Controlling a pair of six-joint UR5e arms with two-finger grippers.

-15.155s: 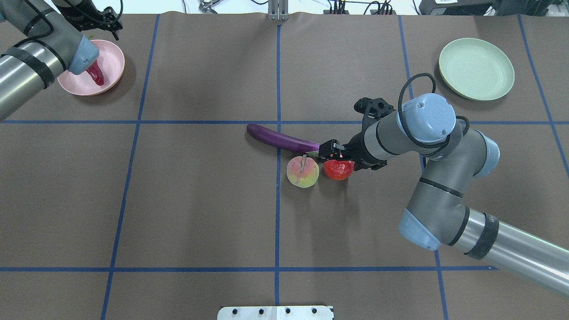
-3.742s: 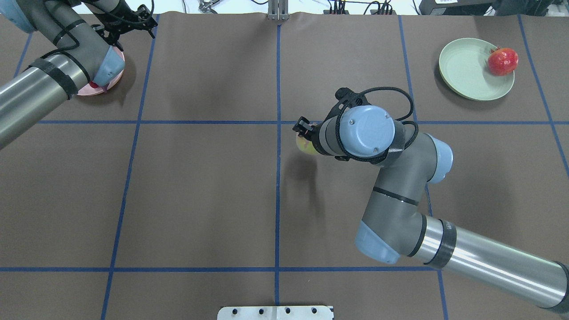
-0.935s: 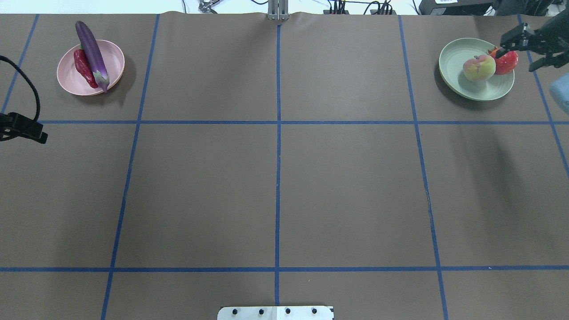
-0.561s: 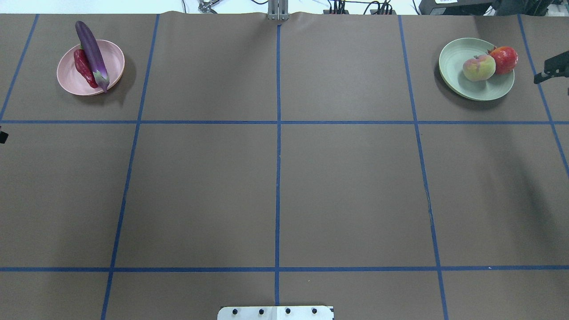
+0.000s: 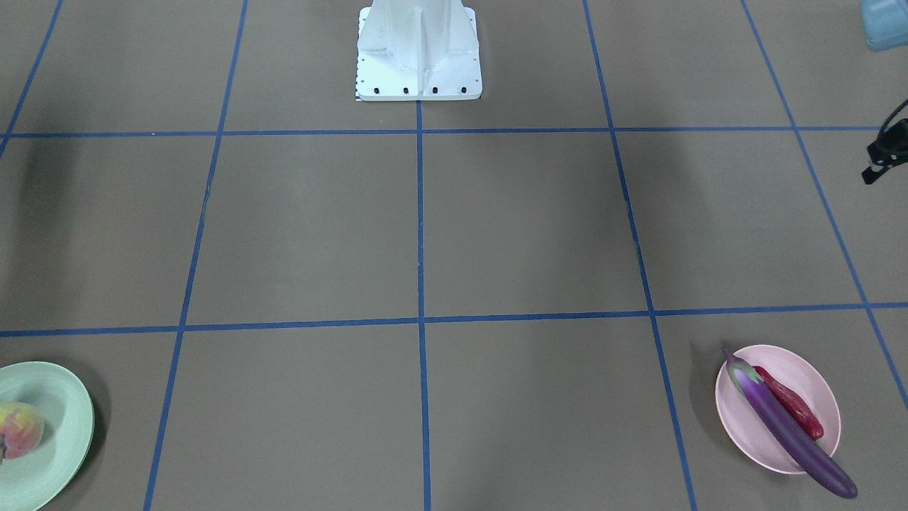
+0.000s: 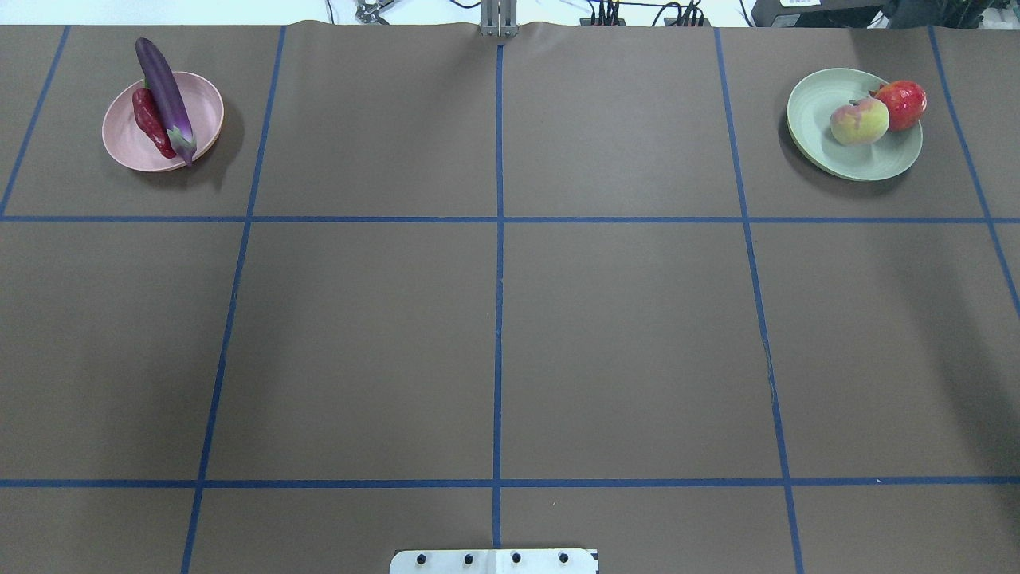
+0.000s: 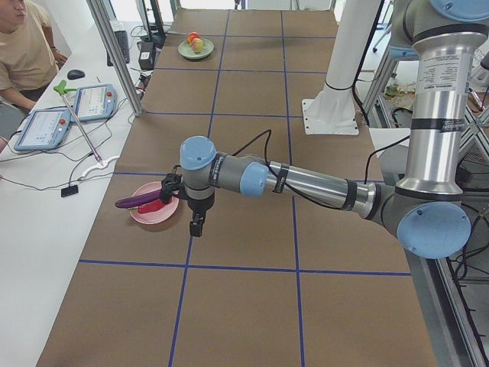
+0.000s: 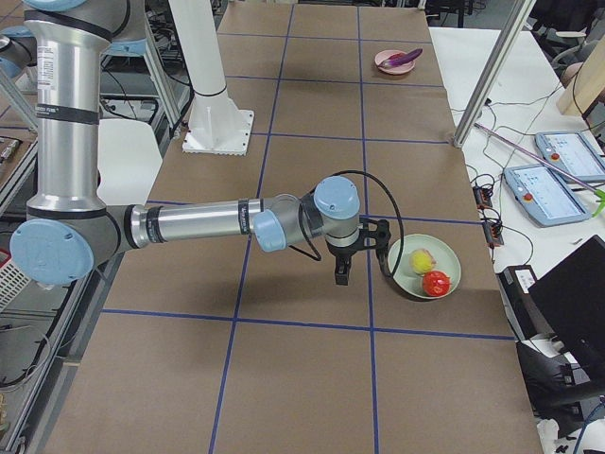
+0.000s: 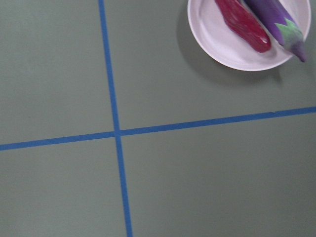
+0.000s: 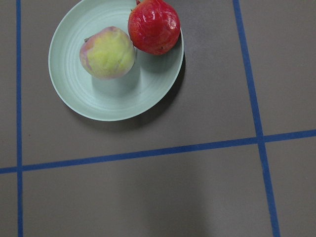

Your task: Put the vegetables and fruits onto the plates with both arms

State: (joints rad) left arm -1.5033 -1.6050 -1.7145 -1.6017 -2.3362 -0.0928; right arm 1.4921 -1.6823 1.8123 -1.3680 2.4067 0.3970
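The purple eggplant [image 6: 165,96] and the red chili [image 6: 151,123] lie on the pink plate [image 6: 203,104] at the far left; the eggplant overhangs the rim. The peach [image 6: 859,122] and the pomegranate [image 6: 901,104] sit on the green plate [image 6: 821,104] at the far right. Neither arm shows in the overhead view. My left gripper [image 7: 197,227] hangs above the table just beside the pink plate [image 7: 164,216]. My right gripper [image 8: 340,274] hangs beside the green plate [image 8: 416,284]. Both are open. Both wrist views show only plates and table.
The white base block [image 5: 418,50] stands at the robot's edge of the table. Blue tape lines divide the brown table cover. An operator [image 7: 23,46] and tablets are beside the table's far long edge.
Both arms have drawn back out of the overhead view: the right gripper left the green plate's right side, the left one left the left edge. The produce stays on the plates.
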